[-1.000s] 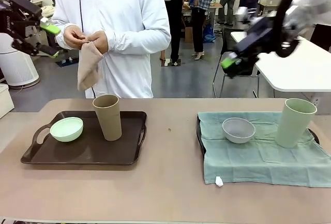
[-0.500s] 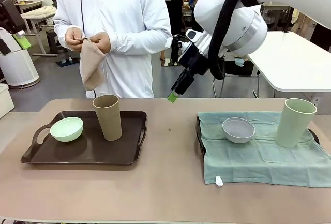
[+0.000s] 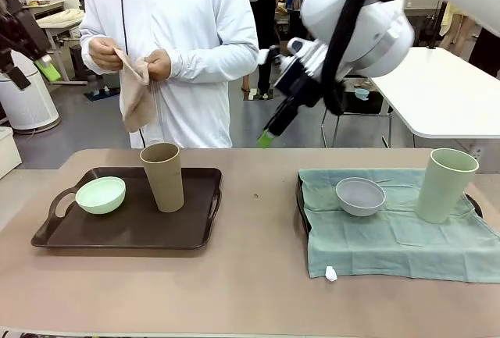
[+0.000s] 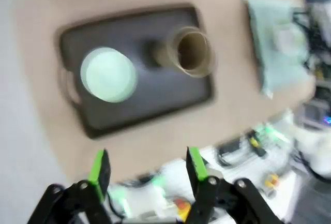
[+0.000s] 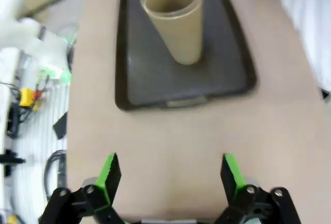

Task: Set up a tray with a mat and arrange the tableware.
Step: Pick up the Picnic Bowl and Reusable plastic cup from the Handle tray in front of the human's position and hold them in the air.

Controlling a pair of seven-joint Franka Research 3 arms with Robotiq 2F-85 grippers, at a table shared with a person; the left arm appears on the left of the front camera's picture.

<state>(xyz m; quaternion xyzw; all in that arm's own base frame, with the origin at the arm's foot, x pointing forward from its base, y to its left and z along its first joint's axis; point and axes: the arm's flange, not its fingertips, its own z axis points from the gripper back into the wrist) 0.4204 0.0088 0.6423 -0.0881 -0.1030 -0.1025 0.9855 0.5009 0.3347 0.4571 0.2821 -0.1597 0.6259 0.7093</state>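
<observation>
- Beige table, lower left: a dark tray without mat bears the mint bowl and the tan cup.
- Our left gripper and right gripper both gape empty.
- We would lift the cup mid-wall, upright, so the person's tan cloth fits under.
- At right, the green mat holds the grey bowl and the pale green cup.
- We count two bowls, two cups, two cloths.

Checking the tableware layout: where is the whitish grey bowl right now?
In the front view, the whitish grey bowl sits on the green mat on the robot's right, left of the pale green cup.
</observation>
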